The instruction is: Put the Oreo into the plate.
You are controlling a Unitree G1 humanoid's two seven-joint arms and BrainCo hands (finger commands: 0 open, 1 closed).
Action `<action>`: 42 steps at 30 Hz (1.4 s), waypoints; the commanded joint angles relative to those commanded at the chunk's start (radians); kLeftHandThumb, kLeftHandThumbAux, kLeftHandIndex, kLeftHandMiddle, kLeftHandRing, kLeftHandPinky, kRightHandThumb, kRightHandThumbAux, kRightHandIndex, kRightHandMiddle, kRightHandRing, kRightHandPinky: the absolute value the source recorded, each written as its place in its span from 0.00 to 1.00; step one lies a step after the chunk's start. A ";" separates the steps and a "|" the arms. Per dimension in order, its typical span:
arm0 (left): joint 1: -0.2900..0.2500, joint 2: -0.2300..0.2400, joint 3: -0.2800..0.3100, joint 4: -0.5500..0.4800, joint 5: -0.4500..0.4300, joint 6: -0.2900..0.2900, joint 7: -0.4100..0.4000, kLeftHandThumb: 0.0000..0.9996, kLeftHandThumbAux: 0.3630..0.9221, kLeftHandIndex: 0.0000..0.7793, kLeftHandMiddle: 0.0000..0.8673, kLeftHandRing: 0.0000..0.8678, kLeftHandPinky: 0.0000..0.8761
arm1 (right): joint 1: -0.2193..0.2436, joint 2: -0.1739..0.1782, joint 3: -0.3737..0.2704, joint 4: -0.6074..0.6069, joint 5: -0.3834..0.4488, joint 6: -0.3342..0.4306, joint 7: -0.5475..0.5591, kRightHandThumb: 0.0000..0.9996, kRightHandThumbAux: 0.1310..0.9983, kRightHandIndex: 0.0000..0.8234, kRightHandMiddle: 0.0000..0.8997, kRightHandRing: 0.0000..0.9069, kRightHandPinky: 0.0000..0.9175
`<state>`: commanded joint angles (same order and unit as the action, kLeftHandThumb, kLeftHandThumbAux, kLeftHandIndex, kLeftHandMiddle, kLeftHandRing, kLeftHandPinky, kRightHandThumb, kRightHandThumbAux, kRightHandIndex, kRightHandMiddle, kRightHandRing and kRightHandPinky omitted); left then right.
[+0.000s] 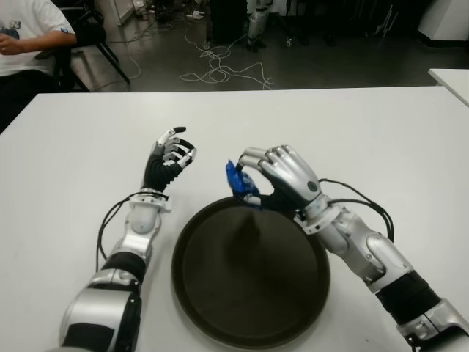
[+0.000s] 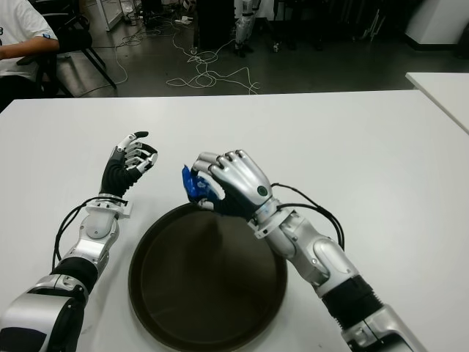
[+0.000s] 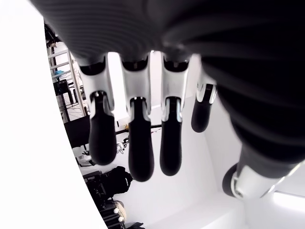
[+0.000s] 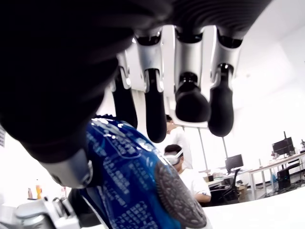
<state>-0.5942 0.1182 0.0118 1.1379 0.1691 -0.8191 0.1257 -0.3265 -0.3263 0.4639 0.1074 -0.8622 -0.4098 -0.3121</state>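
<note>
Transport step is under way, operator: your right hand has its fingers curled around the Oreo, a blue packet pinched between thumb and fingers, and the right wrist view confirms the wrapper sits firmly in that grip. Relative to the plate, the packet hangs above the far rim, at the rim's edge rather than over the middle, and it does not touch the plate. The plate itself holds nothing and sits on the white table.

Your left hand shows just beyond the plate on its left side, fingers loosely extended and holding nothing; the left wrist view shows the same slack fingers.

Judgement: pickup is done and placement remains. Your next move calls for carrying the packet nearer, toward the plate's centre, lowering it, then spreading the fingers. Releasing where it hangs now risks the packet catching the rim and sliding onto the table beyond the plate.
</note>
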 joint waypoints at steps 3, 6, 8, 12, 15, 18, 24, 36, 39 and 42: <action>-0.001 0.000 0.000 0.001 -0.001 -0.004 -0.002 0.36 0.47 0.27 0.51 0.59 0.66 | 0.002 -0.002 0.002 0.000 -0.005 -0.005 0.011 0.71 0.67 0.53 0.85 0.86 0.85; -0.001 -0.001 0.002 0.003 -0.004 -0.009 -0.005 0.37 0.47 0.28 0.50 0.58 0.64 | 0.004 -0.003 0.003 -0.005 -0.007 -0.004 0.025 0.71 0.67 0.53 0.85 0.86 0.85; -0.002 -0.001 0.005 0.005 -0.008 -0.011 -0.009 0.38 0.46 0.28 0.50 0.57 0.63 | 0.005 -0.006 0.003 -0.013 -0.004 -0.002 0.041 0.71 0.67 0.53 0.84 0.85 0.85; -0.003 -0.004 0.010 0.009 -0.020 -0.019 -0.027 0.40 0.46 0.28 0.50 0.58 0.65 | 0.004 -0.008 0.001 -0.015 -0.002 -0.005 0.059 0.71 0.67 0.53 0.83 0.85 0.85; -0.004 -0.006 0.015 0.012 -0.030 -0.025 -0.043 0.41 0.47 0.28 0.51 0.58 0.65 | 0.005 -0.006 -0.001 -0.016 -0.002 -0.005 0.062 0.71 0.67 0.53 0.83 0.85 0.85; -0.006 -0.006 0.018 0.018 -0.039 -0.029 -0.055 0.43 0.46 0.28 0.51 0.57 0.63 | 0.007 -0.004 -0.003 -0.017 0.000 -0.006 0.063 0.71 0.67 0.53 0.83 0.85 0.85; -0.009 -0.003 0.020 0.024 -0.047 -0.025 -0.069 0.42 0.45 0.29 0.50 0.55 0.62 | 0.011 -0.001 -0.006 -0.021 0.001 -0.001 0.065 0.71 0.67 0.53 0.84 0.85 0.86; -0.012 0.001 0.012 0.022 -0.033 -0.020 -0.044 0.41 0.46 0.28 0.50 0.56 0.62 | 0.017 0.005 -0.020 -0.037 0.042 -0.017 0.079 0.70 0.68 0.52 0.72 0.76 0.77; -0.012 0.000 0.011 0.020 -0.033 -0.020 -0.042 0.41 0.47 0.28 0.50 0.56 0.62 | 0.016 0.007 -0.024 -0.034 0.054 -0.027 0.087 0.69 0.68 0.51 0.67 0.71 0.73; -0.011 0.000 0.009 0.016 -0.030 -0.021 -0.038 0.41 0.47 0.28 0.50 0.56 0.62 | 0.013 -0.004 -0.023 -0.028 0.082 -0.042 0.129 0.44 0.61 0.34 0.46 0.49 0.49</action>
<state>-0.6050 0.1179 0.0212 1.1542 0.1390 -0.8398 0.0876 -0.3134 -0.3308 0.4409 0.0798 -0.7798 -0.4518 -0.1826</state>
